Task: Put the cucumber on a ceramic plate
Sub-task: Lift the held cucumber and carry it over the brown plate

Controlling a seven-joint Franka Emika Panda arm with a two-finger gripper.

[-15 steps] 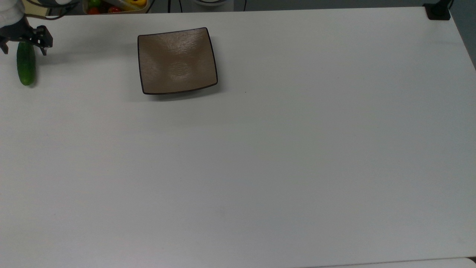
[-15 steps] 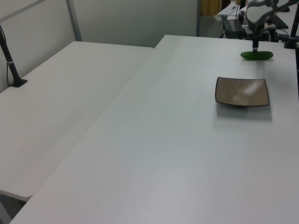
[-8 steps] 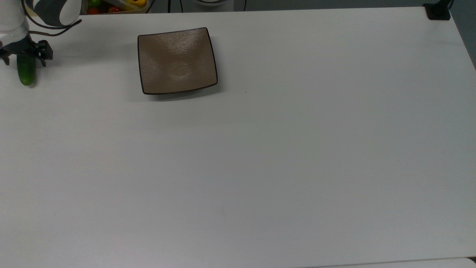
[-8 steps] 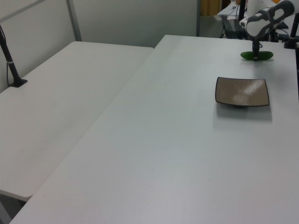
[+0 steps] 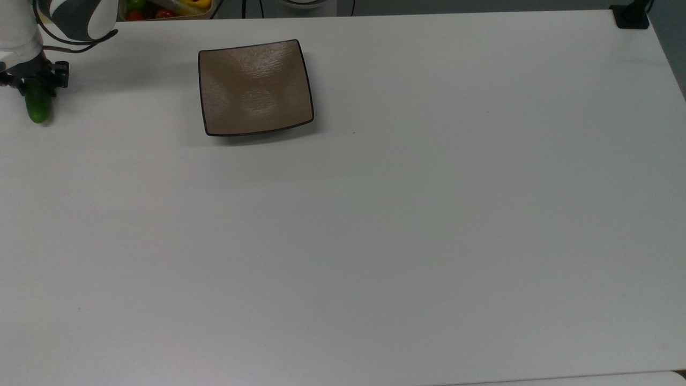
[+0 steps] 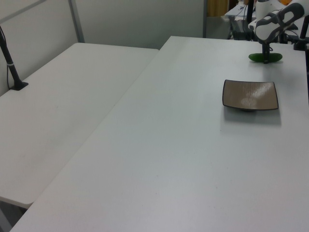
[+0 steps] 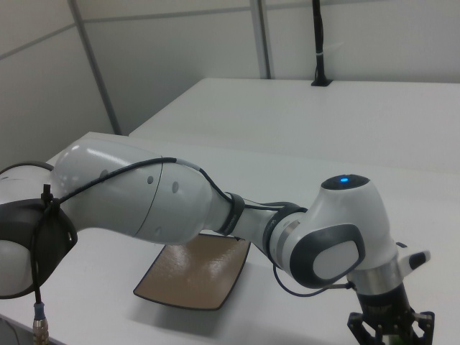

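The dark green cucumber lies on the white table at the top view's far left. My gripper is down over its middle, one finger on each side, open. In the left view the cucumber lies flat at the far right, with the gripper standing on its middle. The square brown ceramic plate sits bare to the right of the cucumber in the top view, a plate's width and more away, and nearer than the cucumber in the left view. In the right view the arm hangs over the plate.
A tray of red, green and yellow vegetables sits past the table's far edge. A black post base stands at the top view's top right corner. A second white table adjoins on the left view's left.
The gripper has come down along the cucumber, covering more of it, and its fingers now stand closer in around it. Cucumber and plate have not moved.
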